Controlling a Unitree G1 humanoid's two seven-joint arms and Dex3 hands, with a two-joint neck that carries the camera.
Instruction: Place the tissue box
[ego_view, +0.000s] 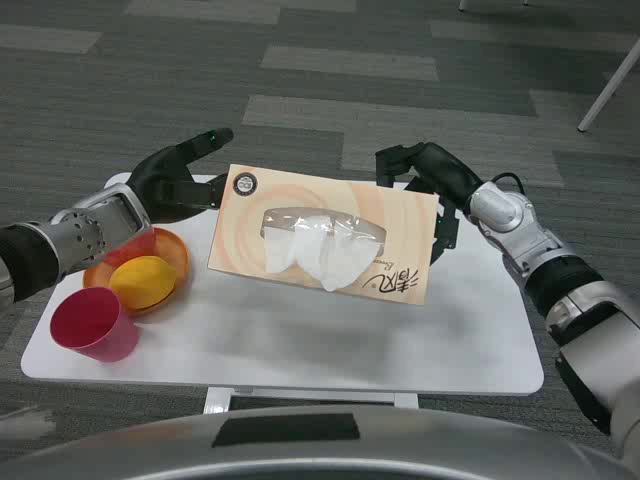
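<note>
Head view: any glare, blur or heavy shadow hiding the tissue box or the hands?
Head view: even, soft lighting; tissue box sharp, its print readable, no glare. Left hand and right hand are dark against grey carpet, so finger detail is weak. Only a faint shadow on the table.

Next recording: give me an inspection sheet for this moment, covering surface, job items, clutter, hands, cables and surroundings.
Surface: white table, rounded corners.
Job's things: tissue box, tilted, white tissue sticking out of its top slot, held between both hands above the table.
Clutter: orange bowl with a yellow fruit in it at the left; pink cup in front of the bowl.
Hands: left hand presses the box's left end; right hand grips its right end, fingers down the side.
Cables: thin black cable at the right wrist.
Surroundings: grey striped carpet; white furniture leg at the upper right.
</note>
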